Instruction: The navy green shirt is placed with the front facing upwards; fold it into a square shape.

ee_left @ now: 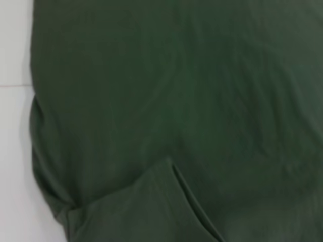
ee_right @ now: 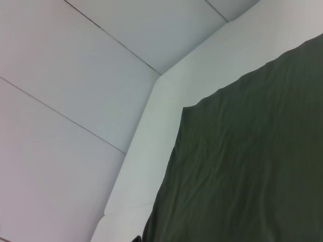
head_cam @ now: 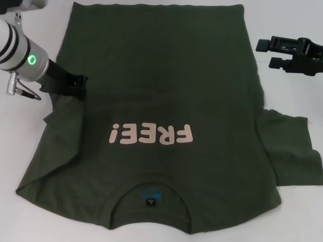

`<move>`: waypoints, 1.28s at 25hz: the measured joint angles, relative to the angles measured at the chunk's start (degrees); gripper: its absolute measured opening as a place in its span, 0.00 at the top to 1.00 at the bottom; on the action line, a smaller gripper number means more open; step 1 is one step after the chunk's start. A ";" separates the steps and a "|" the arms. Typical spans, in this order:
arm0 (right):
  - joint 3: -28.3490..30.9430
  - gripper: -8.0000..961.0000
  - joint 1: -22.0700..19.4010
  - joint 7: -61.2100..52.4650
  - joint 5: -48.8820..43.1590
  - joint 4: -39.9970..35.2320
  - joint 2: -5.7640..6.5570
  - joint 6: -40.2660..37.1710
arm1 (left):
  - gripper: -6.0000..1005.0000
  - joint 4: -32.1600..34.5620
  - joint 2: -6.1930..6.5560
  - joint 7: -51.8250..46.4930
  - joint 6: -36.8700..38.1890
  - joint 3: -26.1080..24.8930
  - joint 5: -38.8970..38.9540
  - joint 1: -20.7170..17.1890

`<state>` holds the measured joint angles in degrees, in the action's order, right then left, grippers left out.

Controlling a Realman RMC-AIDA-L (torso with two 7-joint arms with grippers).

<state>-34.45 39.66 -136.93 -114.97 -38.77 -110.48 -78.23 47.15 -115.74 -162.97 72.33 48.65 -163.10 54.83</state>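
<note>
The navy green shirt (head_cam: pixel 161 91) lies flat on the white table with its front up. Its pink "FREE!" lettering (head_cam: pixel 151 134) and collar label (head_cam: pixel 150 199) are toward the near edge. One sleeve (head_cam: pixel 290 146) spreads out to the right. The other sleeve (head_cam: pixel 60 136) is folded in over the body on the left. My left gripper (head_cam: pixel 76 84) sits at the shirt's left edge just above that fold. The left wrist view shows the shirt (ee_left: pixel 202 101) and a sleeve hem (ee_left: pixel 166 201). My right gripper (head_cam: pixel 265 53) hovers open off the shirt's right side, holding nothing.
Bare white table (head_cam: pixel 292 91) shows to the right of the shirt and a strip (ee_left: pixel 15 151) along its left side. The right wrist view shows a shirt corner (ee_right: pixel 252 161) and the white wall panels (ee_right: pixel 75 75) behind the table.
</note>
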 joint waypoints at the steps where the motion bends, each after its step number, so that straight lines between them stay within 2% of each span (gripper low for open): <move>1: -0.03 0.04 0.00 0.02 -0.05 0.01 0.00 0.00 | 0.96 -0.13 -0.28 0.99 -0.43 0.29 0.00 -0.15; 3: -0.08 0.04 -0.01 0.07 -0.06 0.01 0.01 0.01 | 0.96 -0.19 -1.02 3.77 -0.87 0.64 0.05 -0.45; 7: -0.16 0.04 -0.17 0.66 -0.09 0.02 0.26 0.24 | 0.95 2.19 -4.06 14.04 -0.51 -0.27 3.36 -1.87; 10: -0.34 0.04 -0.29 1.68 -0.18 0.02 0.72 0.11 | 0.84 6.27 -5.41 17.80 0.41 -0.53 7.35 -4.76; 14: -0.98 0.04 -0.63 5.76 -0.27 -0.08 1.48 -1.09 | 0.70 13.00 -5.81 23.35 3.07 -0.64 16.11 -12.31; 19: -1.10 0.04 -1.72 12.30 -0.27 -0.45 1.59 -1.67 | 0.55 16.03 -5.92 47.21 13.18 -0.64 35.35 -23.46; 22: -1.22 0.04 -2.32 14.85 -0.27 -0.46 1.58 -1.81 | 0.43 16.23 -7.42 58.50 15.66 -0.61 40.75 -29.79; 25: -1.24 0.04 -2.68 14.91 -0.26 -0.46 1.57 -1.84 | 0.29 16.36 -8.36 61.79 16.17 -0.16 40.70 -32.48; 32: -1.22 0.04 -4.20 11.46 -1.61 -0.17 3.22 -4.99 | 0.26 15.23 -8.41 61.92 21.64 -1.95 41.42 -33.21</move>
<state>-35.68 35.46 -125.47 -116.58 -38.95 -107.25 -83.22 62.38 -124.15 -101.05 93.97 46.70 -121.68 21.62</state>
